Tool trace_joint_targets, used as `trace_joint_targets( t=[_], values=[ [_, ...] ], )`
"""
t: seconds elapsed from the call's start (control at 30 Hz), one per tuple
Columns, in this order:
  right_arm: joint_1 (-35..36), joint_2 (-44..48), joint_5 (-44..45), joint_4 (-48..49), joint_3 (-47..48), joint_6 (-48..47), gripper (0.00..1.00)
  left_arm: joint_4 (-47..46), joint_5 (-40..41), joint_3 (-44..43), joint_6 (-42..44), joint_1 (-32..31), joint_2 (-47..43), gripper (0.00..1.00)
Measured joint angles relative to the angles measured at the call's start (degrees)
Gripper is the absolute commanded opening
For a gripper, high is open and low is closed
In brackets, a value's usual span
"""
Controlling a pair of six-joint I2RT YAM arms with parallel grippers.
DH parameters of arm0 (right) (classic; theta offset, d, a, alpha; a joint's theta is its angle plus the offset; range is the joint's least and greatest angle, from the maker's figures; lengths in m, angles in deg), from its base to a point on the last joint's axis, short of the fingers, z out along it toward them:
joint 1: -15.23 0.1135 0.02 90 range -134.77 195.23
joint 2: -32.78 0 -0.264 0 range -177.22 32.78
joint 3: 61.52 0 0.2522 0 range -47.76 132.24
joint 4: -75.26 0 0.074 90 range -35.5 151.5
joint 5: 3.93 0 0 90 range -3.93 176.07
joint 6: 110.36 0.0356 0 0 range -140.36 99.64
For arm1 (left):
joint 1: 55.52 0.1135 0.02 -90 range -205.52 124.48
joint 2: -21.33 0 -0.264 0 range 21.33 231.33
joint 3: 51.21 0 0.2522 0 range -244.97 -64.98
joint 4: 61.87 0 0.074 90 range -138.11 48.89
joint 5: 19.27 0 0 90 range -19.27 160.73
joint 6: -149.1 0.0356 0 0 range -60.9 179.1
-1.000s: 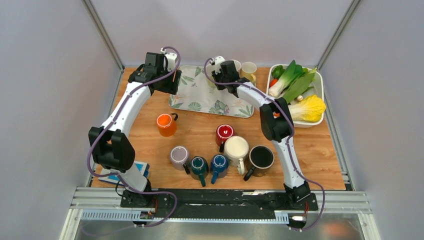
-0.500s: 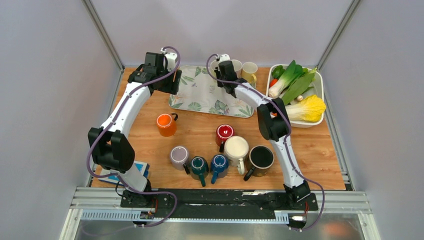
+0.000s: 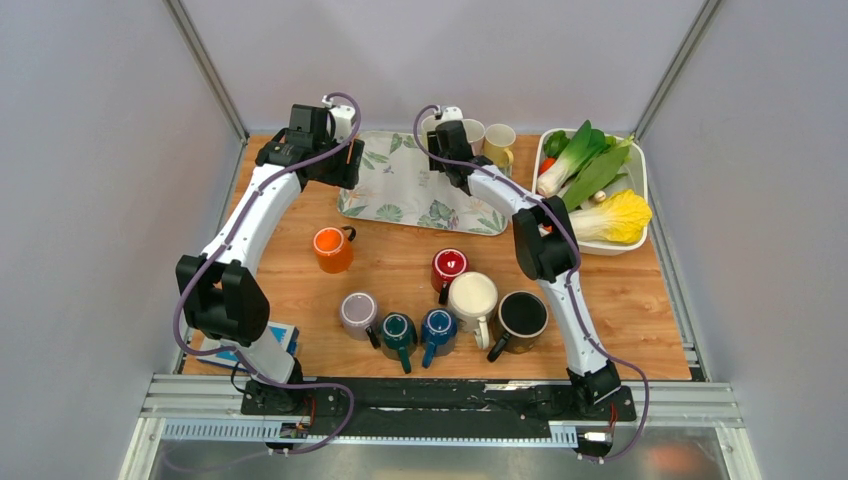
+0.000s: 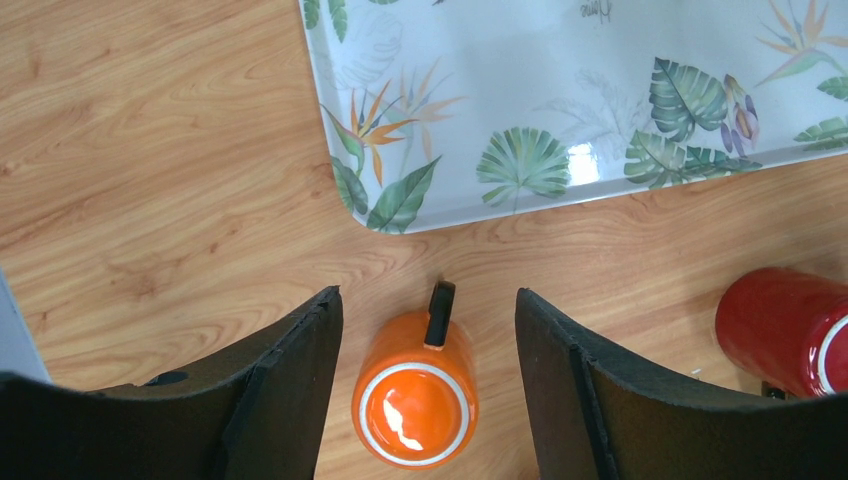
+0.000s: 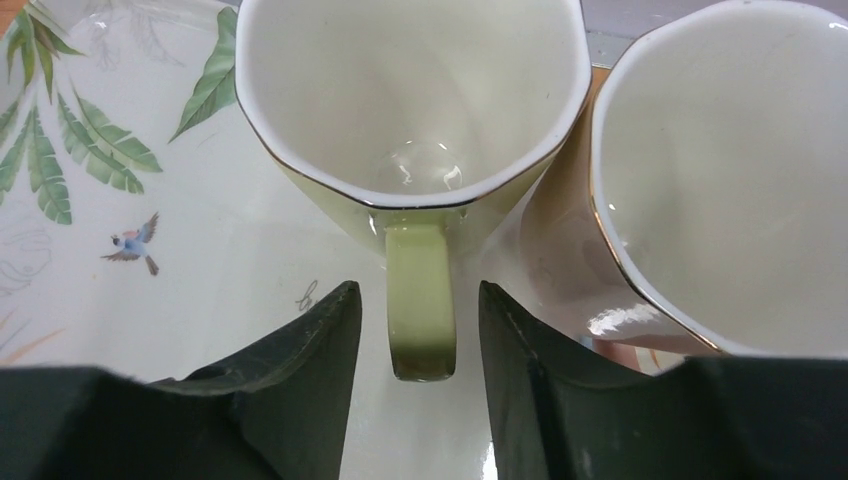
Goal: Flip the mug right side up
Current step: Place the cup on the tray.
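White tubular links and bulky black joints form the left arm (image 3: 245,215) and right arm (image 3: 576,310); purple cables (image 3: 180,300) loop along both; fingers (image 4: 285,400) are matte-black wedges.

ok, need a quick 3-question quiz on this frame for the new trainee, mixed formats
1. True or false: the right gripper is shut on the handle of the pale green mug.
2. The pale green mug stands on: A) bare wood, B) the leaf-print tray, C) the vegetable bin.
3. Fill in: in the left wrist view, the mug seen between the fingers of the left gripper is ____.

Key:
1. False: the jaws stand open, with a gap on either side of the handle.
2. B.
3. Orange: it is the orange mug.
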Motion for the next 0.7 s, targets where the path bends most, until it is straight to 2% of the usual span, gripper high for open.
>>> trace_joint_targets(
  t=[0.23, 0.33, 0.53, 0.6, 0.7],
  values=[
    [0.48, 0.0, -0.02, -0.07, -0.04, 1.09, 0.5, -0.02, -0.83, 0.0, -0.35, 0.0, 0.0, 0.71],
    [0.72, 0.0, 0.0, -0.28, -0.33, 1.7, 0.42, -0.02, -1.07, 0.0, -0.48, 0.0, 0.0, 0.71],
    [0.79, 0.0, 2.71, -1.38, -0.57, 4.24, 0.36, -0.02, -1.73, 0.0, -0.57, 0.0, 0.02, 0.7],
    [0.87, 0.0, 4.33, -1.97, -0.57, 5.73, 0.28, -0.02, -1.9, 0.0, -0.57, 0.0, 0.02, 0.7],
    [0.9, 0.0, 6.03, -2.21, -0.57, 7.56, 0.11, -0.02, -2.14, 0.0, -0.59, 0.0, 0.02, 0.7]
  ],
)
